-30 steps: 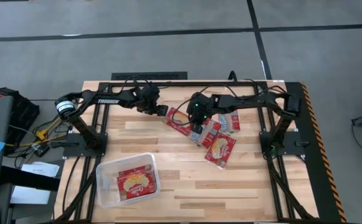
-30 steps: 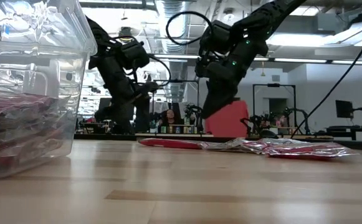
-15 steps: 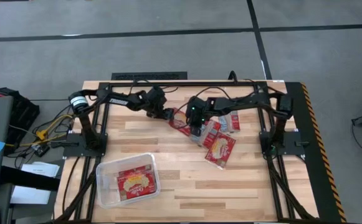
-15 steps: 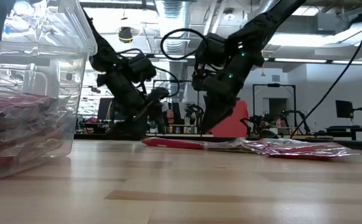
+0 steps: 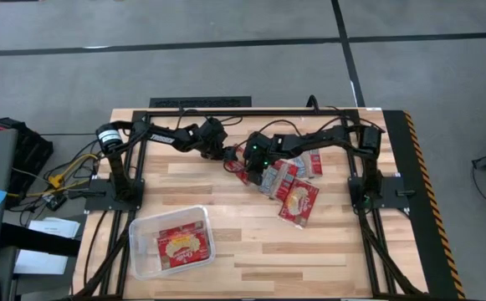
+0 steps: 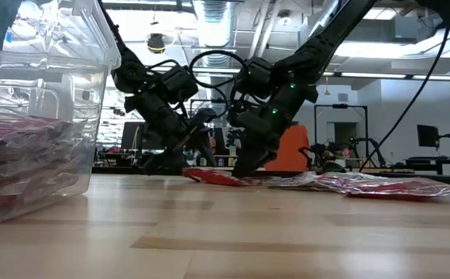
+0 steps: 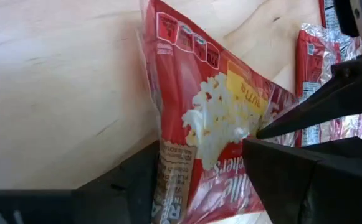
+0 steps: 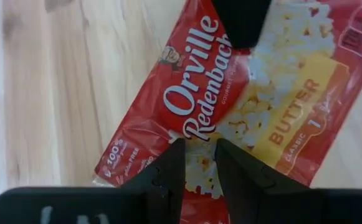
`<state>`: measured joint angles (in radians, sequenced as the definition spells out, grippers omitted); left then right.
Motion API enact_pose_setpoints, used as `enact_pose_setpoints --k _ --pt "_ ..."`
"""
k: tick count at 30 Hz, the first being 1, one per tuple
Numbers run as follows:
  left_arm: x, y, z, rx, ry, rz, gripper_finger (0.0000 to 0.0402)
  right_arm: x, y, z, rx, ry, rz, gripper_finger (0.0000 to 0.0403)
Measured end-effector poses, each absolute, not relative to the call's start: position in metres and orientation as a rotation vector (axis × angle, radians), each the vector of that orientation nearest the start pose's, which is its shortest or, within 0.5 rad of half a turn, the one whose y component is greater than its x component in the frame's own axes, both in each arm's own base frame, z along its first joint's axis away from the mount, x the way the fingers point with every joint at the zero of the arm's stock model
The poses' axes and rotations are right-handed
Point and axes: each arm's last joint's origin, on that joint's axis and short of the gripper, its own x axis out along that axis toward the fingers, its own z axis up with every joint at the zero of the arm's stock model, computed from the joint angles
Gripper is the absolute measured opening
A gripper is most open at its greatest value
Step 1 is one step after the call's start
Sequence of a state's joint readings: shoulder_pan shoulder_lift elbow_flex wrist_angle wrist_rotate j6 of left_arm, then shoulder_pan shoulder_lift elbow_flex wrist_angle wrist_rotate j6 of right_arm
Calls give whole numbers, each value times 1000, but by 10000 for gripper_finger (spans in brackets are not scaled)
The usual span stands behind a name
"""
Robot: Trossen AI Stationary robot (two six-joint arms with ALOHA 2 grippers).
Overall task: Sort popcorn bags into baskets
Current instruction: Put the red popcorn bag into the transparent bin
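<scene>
Both arms meet at the table's [image 5: 226, 242] far centre, over one popcorn bag [image 5: 241, 165] at the edge of the loose pile [image 5: 297, 188].

Left jaws [image 7: 199, 171]: spread, one finger each side of the bag's end. In the left wrist view the red bag w/ popcorn picture and yellow panel runs between the two dark fingers [image 7: 293, 180], its short edge just inside them. Can't tell if the pads press it yet. Bag lies flat on the wood.

Right jaws [image 8: 198, 163]: narrow gap, tips nearly together, pointing down at the face of a red bag printed "Orville Redenbacher", "BUTTER". Bag sits directly ahead of and under the tips; nothing visibly pinched between them. Another dark gripper tip [image 8: 240, 18] shows at the bag's far side in that view.

Low view: both grippers down near the table, left jaws [image 6: 197, 136] and right jaws [image 6: 248, 159] close beside each other, red bag [image 6: 217, 177] flat beneath them.

Rest of pile: several red/silver packets just past the right jaws, overlapping.

Clear tub [image 5: 140, 249] sits well apart from both jaws, near the table's front left, w/ a packet [image 5: 181, 244] already inside.
</scene>
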<state>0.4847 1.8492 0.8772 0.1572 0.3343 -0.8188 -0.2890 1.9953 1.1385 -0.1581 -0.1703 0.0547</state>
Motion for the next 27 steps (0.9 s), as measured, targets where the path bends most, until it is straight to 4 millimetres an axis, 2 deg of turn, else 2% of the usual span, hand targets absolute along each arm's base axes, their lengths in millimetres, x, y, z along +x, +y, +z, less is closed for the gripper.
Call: enact_pose_setpoints --k 4,11,16,18,20,23,27 --pt "311 152 120 -1108 655 440 163 370 -105 119 273 979 -139 118" --pt "313 150 120 -1120 652 380 19 370 -106 121 266 972 -139 118" --pt "316 149 123 -1164 643 347 17 362 -101 137 259 998 -107 118" --pt "318 148 127 -1184 650 316 11 352 -98 157 251 1010 -105 118" --pt "321 148 139 -1187 620 297 7 345 -98 185 228 957 -106 118" --pt "327 147 166 -1172 546 258 7 321 -95 224 222 930 -115 118" --pt "323 140 202 -1170 496 230 5 286 -84 277 210 838 -125 118"
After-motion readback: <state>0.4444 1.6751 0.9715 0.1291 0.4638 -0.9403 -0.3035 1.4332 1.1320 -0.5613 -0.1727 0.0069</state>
